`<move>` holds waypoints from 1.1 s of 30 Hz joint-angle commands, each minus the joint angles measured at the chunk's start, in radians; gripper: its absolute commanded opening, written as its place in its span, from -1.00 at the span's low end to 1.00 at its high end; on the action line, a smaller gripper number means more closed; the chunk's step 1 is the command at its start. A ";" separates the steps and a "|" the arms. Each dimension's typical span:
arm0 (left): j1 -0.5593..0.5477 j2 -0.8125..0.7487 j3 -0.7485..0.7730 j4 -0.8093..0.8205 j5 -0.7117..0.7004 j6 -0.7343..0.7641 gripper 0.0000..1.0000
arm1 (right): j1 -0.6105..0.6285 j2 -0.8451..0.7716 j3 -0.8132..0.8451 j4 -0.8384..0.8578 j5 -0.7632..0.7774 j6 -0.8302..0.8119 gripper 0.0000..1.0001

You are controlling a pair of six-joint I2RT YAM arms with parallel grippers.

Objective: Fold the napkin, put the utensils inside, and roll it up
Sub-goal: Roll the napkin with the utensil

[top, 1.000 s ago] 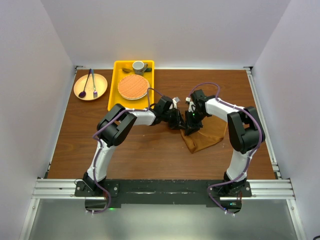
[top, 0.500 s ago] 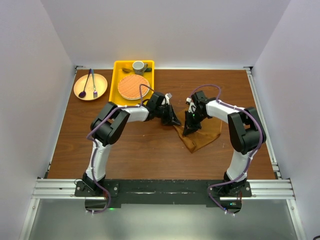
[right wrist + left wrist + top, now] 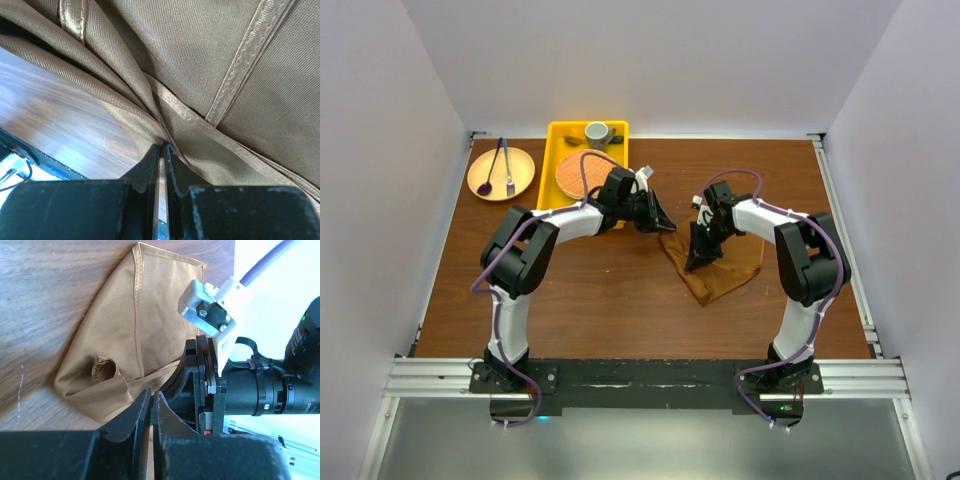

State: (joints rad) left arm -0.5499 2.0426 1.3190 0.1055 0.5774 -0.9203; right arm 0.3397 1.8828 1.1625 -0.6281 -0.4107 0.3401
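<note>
- Napkin [image 3: 728, 270] bunched on counter [image 3: 600, 290], right of centre.
- Right pincer [image 3: 697, 262] — narrow, nipping a fold at cloth's left edge.
- Left pincer [image 3: 661, 222] shut on cloth's upper-left corner, drawn up and left.

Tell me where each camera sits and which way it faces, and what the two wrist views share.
Top external: above and behind the arm bases, looking down on the table; both arms show whole, left gripper and right gripper included.
Left wrist: on the left arm, facing the napkin and the right gripper; its own fingers at the bottom edge.
Right wrist: close over the napkin, its own fingers at the bottom pinching a fold.
Shared: both wrist views show the napkin.
</note>
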 commanded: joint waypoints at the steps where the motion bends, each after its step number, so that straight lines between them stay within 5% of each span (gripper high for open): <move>1: 0.004 -0.001 -0.038 0.078 0.048 -0.006 -0.80 | 0.010 0.091 -0.035 -0.028 0.147 -0.055 -0.88; 6: 0.001 0.077 0.006 0.045 0.058 0.001 -0.88 | 0.010 0.096 -0.023 -0.038 0.145 -0.061 -0.88; 14: 0.008 0.208 0.144 -0.257 -0.180 0.136 -0.98 | 0.010 0.099 -0.032 -0.030 0.141 -0.072 -0.89; 20: -0.002 0.133 0.190 -0.351 -0.287 0.227 -0.92 | 0.012 0.101 -0.032 -0.019 0.128 -0.081 -0.89; 33: -0.068 -0.071 0.172 -0.513 -0.350 0.051 0.05 | 0.010 0.108 -0.009 -0.021 0.127 -0.092 -0.91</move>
State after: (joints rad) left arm -0.5789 2.0315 1.4921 -0.3317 0.2867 -0.7788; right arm 0.3393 1.9072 1.1847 -0.6441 -0.4454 0.3088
